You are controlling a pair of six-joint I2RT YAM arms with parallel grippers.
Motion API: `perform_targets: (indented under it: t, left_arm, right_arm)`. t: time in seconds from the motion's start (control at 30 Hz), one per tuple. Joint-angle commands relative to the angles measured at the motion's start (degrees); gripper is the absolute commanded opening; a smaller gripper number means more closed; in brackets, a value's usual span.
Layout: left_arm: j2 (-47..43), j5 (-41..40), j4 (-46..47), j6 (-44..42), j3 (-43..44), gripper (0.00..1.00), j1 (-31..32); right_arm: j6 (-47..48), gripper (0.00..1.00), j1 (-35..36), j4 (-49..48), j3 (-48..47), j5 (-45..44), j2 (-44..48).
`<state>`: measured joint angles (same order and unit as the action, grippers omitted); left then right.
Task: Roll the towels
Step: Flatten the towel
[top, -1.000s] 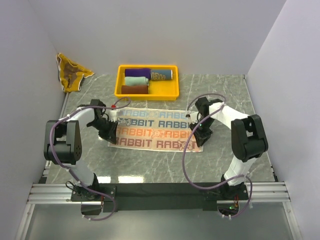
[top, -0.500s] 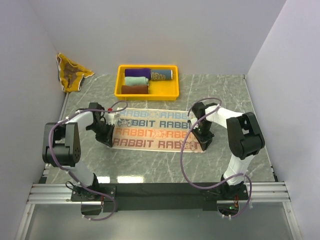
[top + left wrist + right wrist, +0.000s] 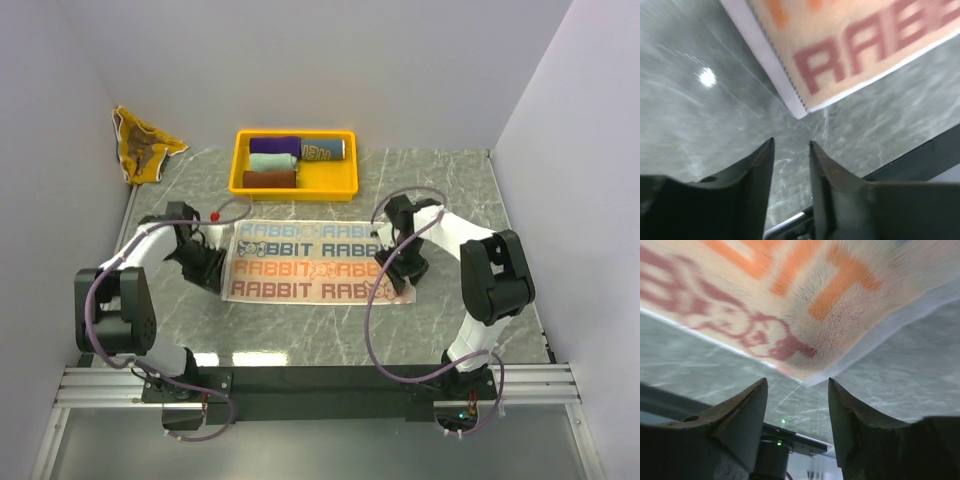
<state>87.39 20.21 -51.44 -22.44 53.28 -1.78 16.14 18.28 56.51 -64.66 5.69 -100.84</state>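
Desk (image 3: pixel 330 335): RABBIT towel (image 3: pixel 310 262) lies flat mid-desk, unrolled. Yellow tray (image 3: pixel 240 186) behind it holds four rolled towels (image 3: pixel 275 160), done. Brown-yellow towel (image 3: pixel 143 148) crumpled far left, not yet rolled. Left pincer (image 3: pixel 791 145) and right pincer (image 3: pixel 797 382) both released, empty, at the flat towel's near corners.

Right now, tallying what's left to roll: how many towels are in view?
6. Four rolled in the yellow tray: purple, mint, maroon, blue-grey. One RABBIT towel spread on the table. One brown-yellow towel crumpled far left. More may hide underneath.
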Motion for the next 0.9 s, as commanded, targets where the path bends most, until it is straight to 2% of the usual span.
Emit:
perform_targets:
  t: [0.0,0.07,0.17,0.3,0.47,0.6,0.87]
  left_arm:
    - [-5.21,6.50,-1.30,-3.93,9.11,0.43,-1.73]
    - [-5.74,9.58,1.32,-3.85,13.23,0.50,-2.96]
    - [-2.77,11.52,8.27,0.54,17.46,0.53,-3.40]
    - [3.21,12.49,18.72,7.66,19.14,0.53,-4.72]
    - [9.72,14.15,31.02,14.34,19.93,0.50,-5.07]
    - [14.90,13.46,32.90,17.42,22.57,0.47,-5.07]
    - [21.67,11.35,32.63,16.46,25.39,0.47,-5.07]
  right_arm:
    - [2.32,0.60,-1.84,1.24,-8.52,6.94,6.35]
    - [1.97,0.60,-4.82,-0.34,-11.17,7.14,5.75]
    - [0.48,0.58,-8.78,-1.23,-17.93,8.19,1.63]
    - [-1.20,0.56,-12.30,-2.81,-26.81,8.81,-5.06]
    - [-3.83,0.53,-14.85,-5.35,-32.45,7.49,-13.32]
    - [-4.71,0.50,-14.94,-5.10,-36.13,7.14,-17.81]
    - [-7.17,0.48,-14.94,-6.41,-37.99,5.65,-24.05]
